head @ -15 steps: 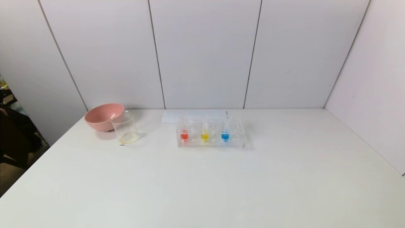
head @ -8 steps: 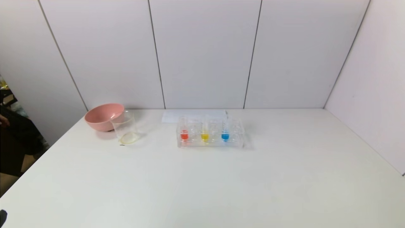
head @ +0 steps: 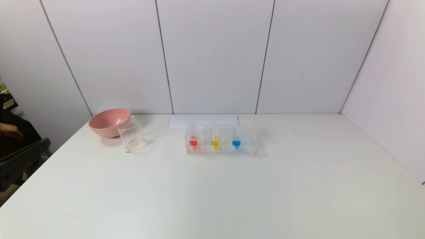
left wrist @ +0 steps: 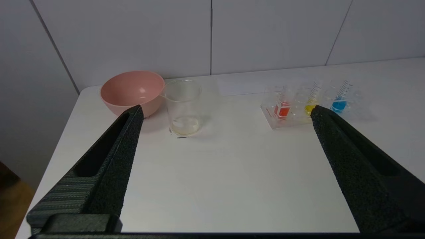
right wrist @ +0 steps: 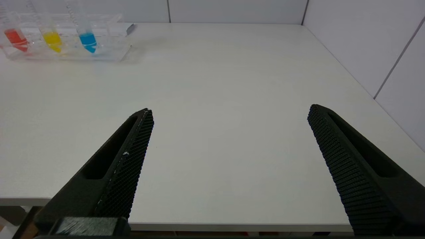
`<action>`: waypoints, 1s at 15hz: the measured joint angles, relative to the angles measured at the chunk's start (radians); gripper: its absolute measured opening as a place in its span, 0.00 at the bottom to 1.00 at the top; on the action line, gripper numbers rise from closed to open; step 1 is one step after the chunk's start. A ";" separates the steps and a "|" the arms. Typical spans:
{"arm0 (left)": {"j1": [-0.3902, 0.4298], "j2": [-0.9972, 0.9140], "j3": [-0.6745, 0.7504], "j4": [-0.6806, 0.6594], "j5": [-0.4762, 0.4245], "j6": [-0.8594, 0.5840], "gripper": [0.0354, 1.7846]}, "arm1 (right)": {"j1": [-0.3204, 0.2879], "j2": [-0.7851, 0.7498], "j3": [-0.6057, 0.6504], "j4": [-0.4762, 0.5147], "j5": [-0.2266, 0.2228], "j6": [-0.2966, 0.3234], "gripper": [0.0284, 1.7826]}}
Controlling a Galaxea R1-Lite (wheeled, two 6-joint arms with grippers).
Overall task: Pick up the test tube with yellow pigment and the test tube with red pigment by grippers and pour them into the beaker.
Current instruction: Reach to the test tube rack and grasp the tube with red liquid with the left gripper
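The test tube with red pigment and the test tube with yellow pigment stand upright in a clear rack at mid-table. The beaker stands left of the rack, against a pink bowl. My left gripper is open and empty, high by the table's left front, facing the beaker and the red tube; one of its black fingers shows at the head view's left edge. My right gripper is open and empty over the table's near edge, far from the tubes.
A tube with blue liquid stands in the same rack, right of the yellow one. The pink bowl touches the beaker's far left side. A white sheet lies behind the rack. Walls close the back and right.
A black finger of my left gripper has risen into the head view at the left edge. The tubes, the beaker and the bowl have not moved.
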 joint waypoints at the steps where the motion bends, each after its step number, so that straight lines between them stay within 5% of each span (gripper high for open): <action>1: 0.000 0.061 -0.012 -0.046 -0.004 -0.005 0.99 | 0.000 0.000 0.000 0.000 0.000 0.000 0.95; 15: -0.101 0.680 -0.108 -0.578 -0.008 -0.008 0.99 | 0.000 0.000 0.000 0.000 0.000 0.000 0.95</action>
